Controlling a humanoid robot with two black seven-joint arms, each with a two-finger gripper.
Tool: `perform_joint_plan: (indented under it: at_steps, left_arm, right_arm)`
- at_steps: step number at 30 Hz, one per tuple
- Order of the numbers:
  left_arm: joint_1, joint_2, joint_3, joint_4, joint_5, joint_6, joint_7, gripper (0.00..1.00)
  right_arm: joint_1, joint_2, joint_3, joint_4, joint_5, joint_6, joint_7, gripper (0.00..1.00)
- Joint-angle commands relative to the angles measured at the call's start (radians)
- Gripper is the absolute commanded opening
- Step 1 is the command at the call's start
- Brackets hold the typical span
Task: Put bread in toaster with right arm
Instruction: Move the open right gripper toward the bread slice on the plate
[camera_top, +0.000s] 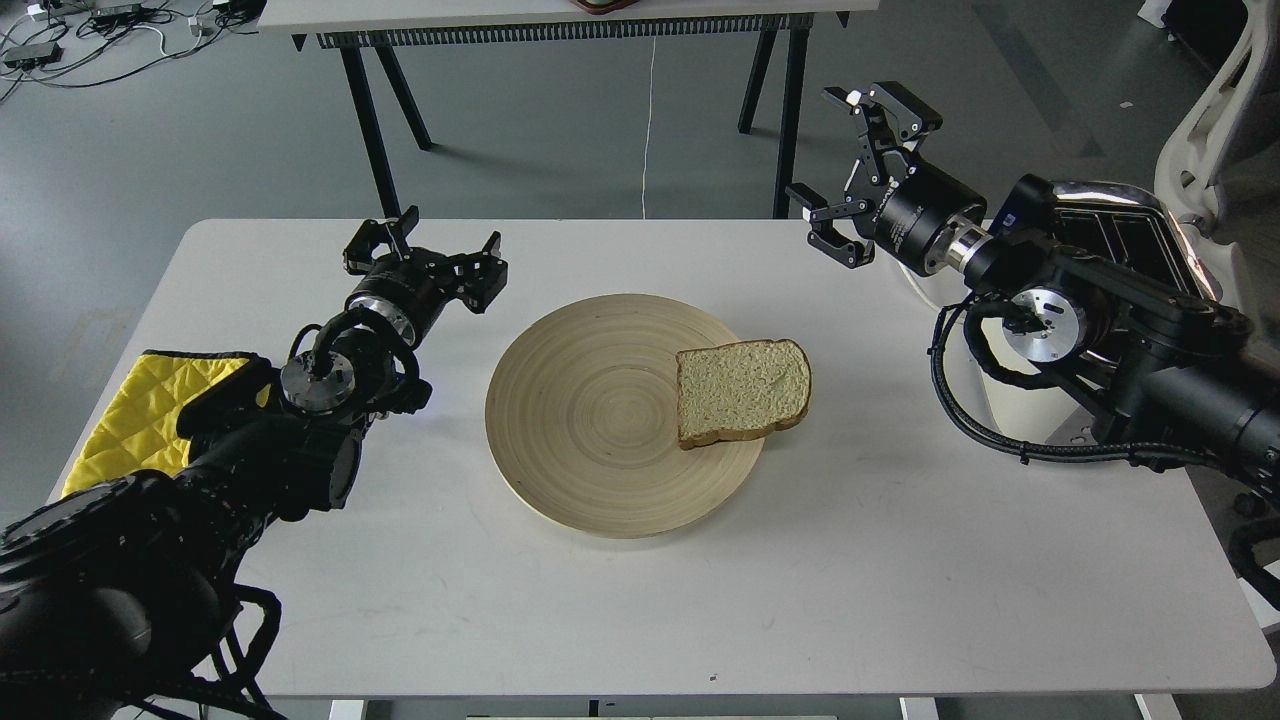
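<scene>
The bread (742, 390), a pale tan slice with a brown crust, lies flat on the right side of a round wooden plate (590, 400) at the table's middle. The toaster (1140, 235) stands at the table's right edge; my right arm covers most of it, and only part of its chrome top and dark slots shows. My right gripper (850, 170) is open and empty, raised above the table's far edge, up and to the right of the bread. My left gripper (425, 250) is open and empty, low over the table left of the plate.
A yellow quilted cloth (130, 415) lies at the table's left edge under my left arm. A second table with black legs (380, 110) stands behind. A white chair (1225, 110) is at the far right. Small crumbs lie near the table's front edge.
</scene>
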Motion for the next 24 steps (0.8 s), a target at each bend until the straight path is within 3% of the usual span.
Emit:
perform_joint_plan:
  at_steps: [1, 8, 24]
  left_arm:
    - [0.001, 0.0, 0.0, 0.0, 0.0, 0.0, 0.0, 1.0]
    - [0.001, 0.0, 0.0, 0.0, 0.0, 0.0, 0.0, 1.0]
    - [0.001, 0.0, 0.0, 0.0, 0.0, 0.0, 0.0, 1.0]
  right_arm:
    - [0.007, -0.026, -0.028, 0.034, -0.15, -0.15, 0.0, 0.99]
    - [0.016, -0.022, -0.251, 0.049, -0.244, -0.329, 0.0, 0.99]
    - [0.008, -0.046, -0.469, 0.215, -0.244, -0.437, -0.003, 0.97]
